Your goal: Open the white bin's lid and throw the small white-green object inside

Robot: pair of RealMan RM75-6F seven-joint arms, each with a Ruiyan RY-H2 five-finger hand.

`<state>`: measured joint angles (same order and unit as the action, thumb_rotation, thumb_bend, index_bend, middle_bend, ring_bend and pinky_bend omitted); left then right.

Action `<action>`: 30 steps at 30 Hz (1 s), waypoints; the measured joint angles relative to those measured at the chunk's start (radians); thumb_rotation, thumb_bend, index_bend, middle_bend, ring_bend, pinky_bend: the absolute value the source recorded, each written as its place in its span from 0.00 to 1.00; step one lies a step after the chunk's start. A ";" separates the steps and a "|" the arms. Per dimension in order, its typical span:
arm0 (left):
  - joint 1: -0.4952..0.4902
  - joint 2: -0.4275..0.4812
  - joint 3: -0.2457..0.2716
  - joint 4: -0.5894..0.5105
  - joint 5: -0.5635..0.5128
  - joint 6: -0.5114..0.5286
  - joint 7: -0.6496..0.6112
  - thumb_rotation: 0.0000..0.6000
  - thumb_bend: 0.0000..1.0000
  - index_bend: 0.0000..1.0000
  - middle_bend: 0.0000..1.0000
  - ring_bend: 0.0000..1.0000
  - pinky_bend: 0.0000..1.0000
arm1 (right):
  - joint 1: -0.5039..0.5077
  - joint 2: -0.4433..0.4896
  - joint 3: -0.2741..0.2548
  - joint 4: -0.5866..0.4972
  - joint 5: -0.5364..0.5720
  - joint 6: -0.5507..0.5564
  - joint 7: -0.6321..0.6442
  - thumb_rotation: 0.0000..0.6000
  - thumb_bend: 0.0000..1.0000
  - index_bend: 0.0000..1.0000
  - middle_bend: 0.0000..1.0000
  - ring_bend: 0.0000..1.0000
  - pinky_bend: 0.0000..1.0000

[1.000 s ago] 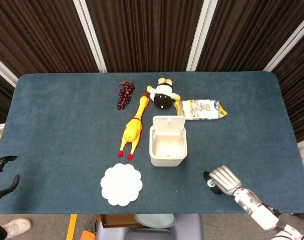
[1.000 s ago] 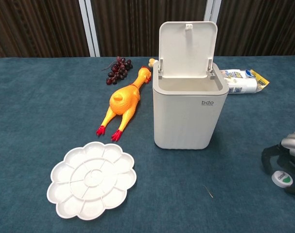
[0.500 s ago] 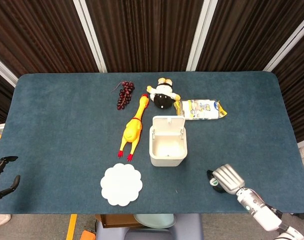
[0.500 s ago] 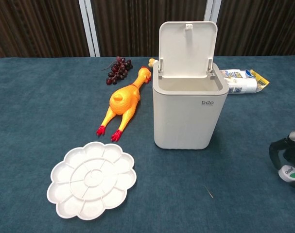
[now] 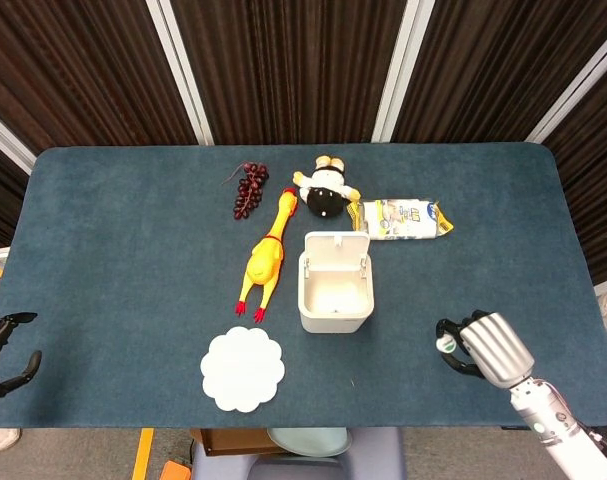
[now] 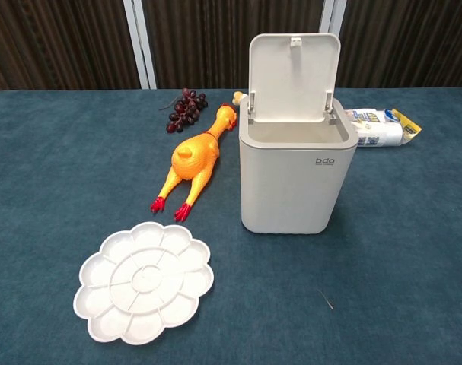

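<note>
The white bin stands mid-table with its lid tipped up and back, the inside bare in the head view. To its lower right, my right hand grips the small white-green object, which peeks out at the hand's left side. This hand is out of the chest view. My left hand hangs off the table's left edge with fingers apart and nothing in it.
A yellow rubber chicken and dark grapes lie left of the bin. A white flower-shaped palette sits in front. Behind the bin are a plush toy and a white-yellow packet.
My right hand, holding the white-green object, has lifted, leaving the chest view. The bin and the left hand stayed put.
</note>
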<state>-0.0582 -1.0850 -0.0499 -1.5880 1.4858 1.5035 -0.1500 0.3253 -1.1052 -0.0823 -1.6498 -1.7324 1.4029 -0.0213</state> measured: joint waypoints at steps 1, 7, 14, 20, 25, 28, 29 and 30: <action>0.000 0.000 0.000 0.000 0.000 -0.001 0.002 1.00 0.41 0.27 0.30 0.30 0.43 | 0.000 0.022 0.008 -0.031 -0.008 0.009 -0.001 1.00 0.38 0.71 0.91 0.85 0.77; 0.000 -0.001 -0.001 0.001 -0.002 0.001 0.007 1.00 0.41 0.27 0.30 0.30 0.43 | 0.044 0.109 0.074 -0.188 -0.013 -0.010 -0.015 1.00 0.38 0.71 0.91 0.85 0.77; 0.003 0.001 -0.002 0.003 -0.006 0.002 -0.005 1.00 0.41 0.27 0.30 0.30 0.43 | 0.152 0.137 0.185 -0.313 0.101 -0.146 -0.105 1.00 0.38 0.71 0.91 0.85 0.77; 0.004 0.004 -0.002 0.004 -0.004 0.005 -0.016 1.00 0.41 0.27 0.30 0.30 0.43 | 0.244 0.101 0.259 -0.351 0.262 -0.264 -0.221 1.00 0.38 0.71 0.91 0.85 0.77; 0.005 0.006 -0.002 0.004 -0.007 0.002 -0.018 1.00 0.41 0.27 0.30 0.30 0.43 | 0.311 0.035 0.297 -0.346 0.379 -0.332 -0.310 1.00 0.38 0.71 0.91 0.85 0.77; 0.005 0.006 -0.003 0.004 -0.007 0.004 -0.020 1.00 0.41 0.27 0.30 0.31 0.43 | 0.344 -0.012 0.313 -0.329 0.432 -0.353 -0.343 1.00 0.38 0.70 0.91 0.85 0.77; 0.006 0.007 -0.003 0.004 -0.007 0.005 -0.022 1.00 0.41 0.27 0.30 0.31 0.43 | 0.352 -0.026 0.317 -0.322 0.444 -0.357 -0.351 1.00 0.38 0.69 0.91 0.85 0.77; 0.006 0.007 -0.003 0.004 -0.007 0.005 -0.025 1.00 0.41 0.27 0.30 0.32 0.43 | 0.359 -0.038 0.320 -0.315 0.455 -0.359 -0.359 1.00 0.38 0.67 0.91 0.85 0.77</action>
<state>-0.0520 -1.0779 -0.0526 -1.5838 1.4791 1.5087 -0.1745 0.6844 -1.1429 0.2378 -1.9644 -1.2772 1.0440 -0.3803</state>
